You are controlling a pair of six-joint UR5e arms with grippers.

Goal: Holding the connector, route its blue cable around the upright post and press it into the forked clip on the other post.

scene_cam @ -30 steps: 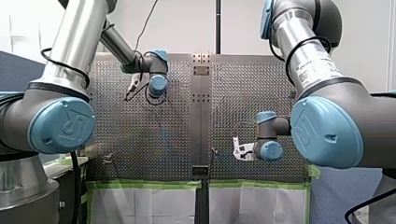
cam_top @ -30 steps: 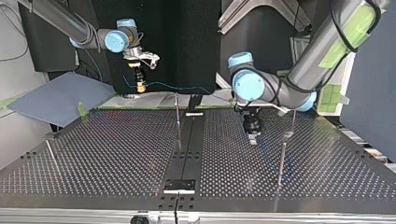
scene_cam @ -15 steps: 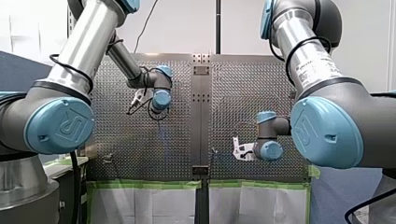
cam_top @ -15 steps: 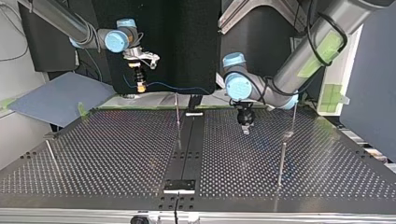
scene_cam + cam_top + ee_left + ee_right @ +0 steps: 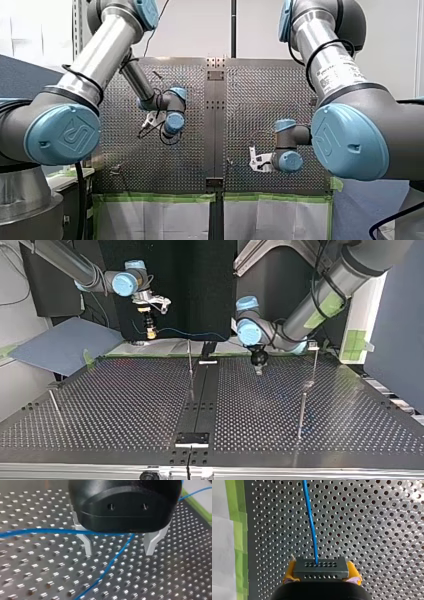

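Two robot arms work over a perforated metal counter point(image 5: 125, 405). My right pincer point(image 5: 321, 576) pinches a small black connector point(image 5: 320, 566) between its yellow pads point(image 5: 290, 571). It holds the connector up off the counter, to the top view's left of the middle post point(image 5: 190, 360) and well apart from it. A thin blue cable point(image 5: 310, 522) leaves the connector's face and runs ahead, away from the pincer. Gripping the block rather than the wire probably leaves the wire free to bend and be steered.

In the top view the cable stretches from the connector past the top of the middle post to its other side. Whether it touches the post cannot be told. On that side, near the post, my left pincer point(image 5: 118, 553) hangs low over the counter with its metal fingers point(image 5: 85, 542) spread wide. One strand of cable crosses just under its body and another slants down between the fingers, unpinched. The pose suggests it is lined up to take the cable and guide it.

Beyond it stand further posts point(image 5: 301, 412). Which of them bears the forked clip is too small to tell.
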